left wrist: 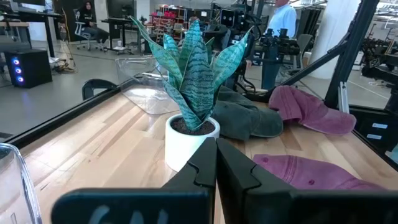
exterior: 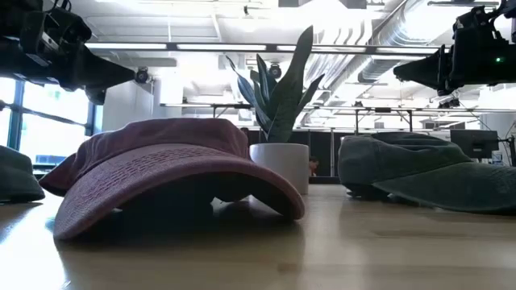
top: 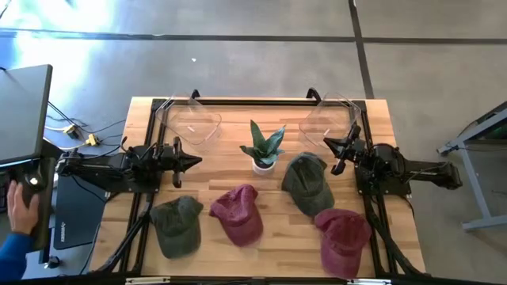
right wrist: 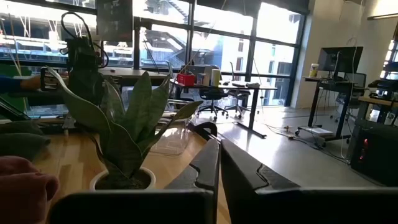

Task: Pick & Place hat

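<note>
Hats: four soft washed-cotton caps are lying on the pale wooden slatted table [top: 261, 245], none being held. An olive-green cap [top: 176, 224] and a maroon cap [top: 238, 214] are sitting below and forward of the left gripper [top: 193, 161]; a second dark green cap [top: 306, 182] is lying just beside and beneath the right gripper [top: 337, 155], with a second maroon cap [top: 344, 238] farther toward the table's front edge.

Both arms are being held raised and level above the tabletop, pointing inward toward the centre, presumably a waiting pose before any descent. In each wrist view the two dark fingers are being kept pressed together with nothing between them.

A green striped snake plant in a small white round pot [top: 264, 150] is standing between the two sets of jaws, straight ahead of each, so it is judged an obstacle for any reach across the middle.

Two clear plastic bins are being presented behind the jaws, the left bin [top: 188, 120] and the right bin [top: 331, 119], one per arm, probably as drop targets; both appear empty.

A person's hand [top: 20, 207] in a blue sleeve is resting at a dark stand off the table's left side, well apart from the left arm.
</note>
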